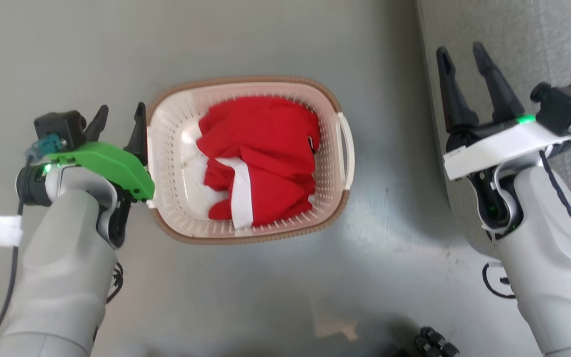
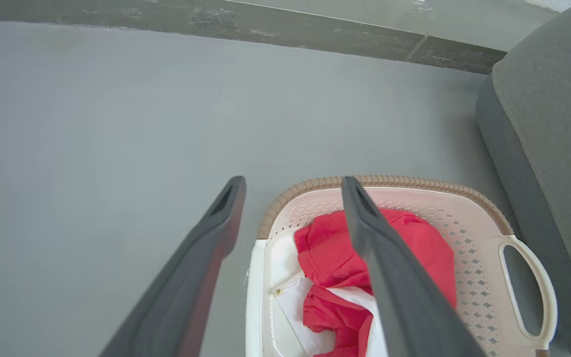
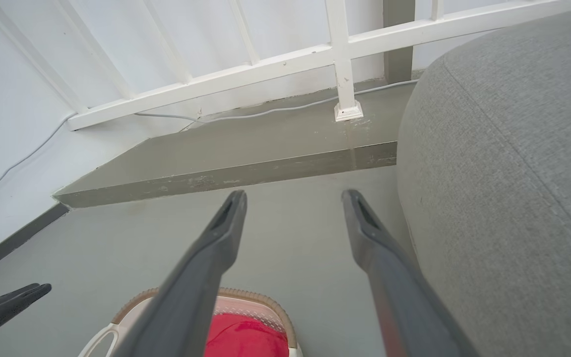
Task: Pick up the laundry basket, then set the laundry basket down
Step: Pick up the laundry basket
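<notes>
- The laundry basket (image 1: 174,163) sits on the grey floor (image 1: 265,297) straight ahead of the robot, long side across the head view; none of it looks lifted yet.
- It is perforated plastic with a brown rim, so I judge it light and fairly stiff, though the thin walls may flex if squeezed hard; the smooth plastic could slip in a loose pinch.
- The load is soft: a red garment (image 1: 260,144) bunched over some white cloth (image 1: 241,193), heaped towards the middle and right; it adds little weight but could tip the basket that way if only one end is raised.
- The best places to take hold are the white loop handles on the short sides; the right handle (image 1: 347,148) is free and in plain sight, while the left one is hidden under the arm in the head view.
- The left gripper (image 1: 122,111) is spread fairly wide at the basket's left end; the left wrist view shows one finger over the floor outside and the other over the inside, straddling the end wall; whether either finger touches the plastic I cannot tell; it holds nothing.
- The right gripper (image 1: 460,49) is also spread wide and empty, well apart from the basket, raised beside a grey sofa (image 1: 513,29).
</notes>
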You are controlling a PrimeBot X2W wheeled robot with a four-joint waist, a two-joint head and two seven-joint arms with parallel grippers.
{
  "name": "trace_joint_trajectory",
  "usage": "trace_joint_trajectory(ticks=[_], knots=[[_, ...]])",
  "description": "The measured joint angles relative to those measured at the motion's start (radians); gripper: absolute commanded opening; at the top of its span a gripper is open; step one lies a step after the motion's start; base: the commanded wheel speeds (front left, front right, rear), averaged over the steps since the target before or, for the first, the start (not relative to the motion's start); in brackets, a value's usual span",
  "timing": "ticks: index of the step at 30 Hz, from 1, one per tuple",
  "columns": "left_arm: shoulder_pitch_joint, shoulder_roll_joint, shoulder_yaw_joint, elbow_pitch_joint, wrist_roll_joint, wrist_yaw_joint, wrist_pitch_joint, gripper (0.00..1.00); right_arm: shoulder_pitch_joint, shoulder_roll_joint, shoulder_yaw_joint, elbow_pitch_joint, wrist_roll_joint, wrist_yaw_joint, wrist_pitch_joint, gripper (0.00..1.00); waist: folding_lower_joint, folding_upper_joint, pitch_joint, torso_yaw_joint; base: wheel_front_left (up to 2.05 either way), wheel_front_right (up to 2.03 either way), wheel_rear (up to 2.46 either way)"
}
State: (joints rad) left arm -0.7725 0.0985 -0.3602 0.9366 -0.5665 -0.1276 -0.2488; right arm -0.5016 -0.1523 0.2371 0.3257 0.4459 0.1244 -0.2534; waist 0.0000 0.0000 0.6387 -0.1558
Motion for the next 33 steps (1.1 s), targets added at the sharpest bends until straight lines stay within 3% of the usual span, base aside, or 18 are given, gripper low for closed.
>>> trace_joint_trajectory(ticks=[14,28,33], knots=[[0.142,0.005,0.07,-0.235,0.116,0.006,-0.003,1.0,0.084,-0.003,-0.021,0.027,-0.003,0.0,0.0,1.0,0.0,0.0,-0.187,0.033,0.0,0.0,0.0],[0.347,-0.018,0.141,-0.47,0.227,0.065,-0.003,1.0,0.198,0.003,-0.04,0.041,-0.014,0.0,0.0,1.0,-0.0001,0.0,-0.395,0.065,0.0,0.0,0.0],[0.41,-0.022,0.147,-0.528,0.235,0.067,-0.004,1.0,0.226,0.002,-0.046,0.04,-0.018,0.0,0.0,1.0,-0.0001,0.0,-0.448,0.076,0.0,0.0,0.0]])
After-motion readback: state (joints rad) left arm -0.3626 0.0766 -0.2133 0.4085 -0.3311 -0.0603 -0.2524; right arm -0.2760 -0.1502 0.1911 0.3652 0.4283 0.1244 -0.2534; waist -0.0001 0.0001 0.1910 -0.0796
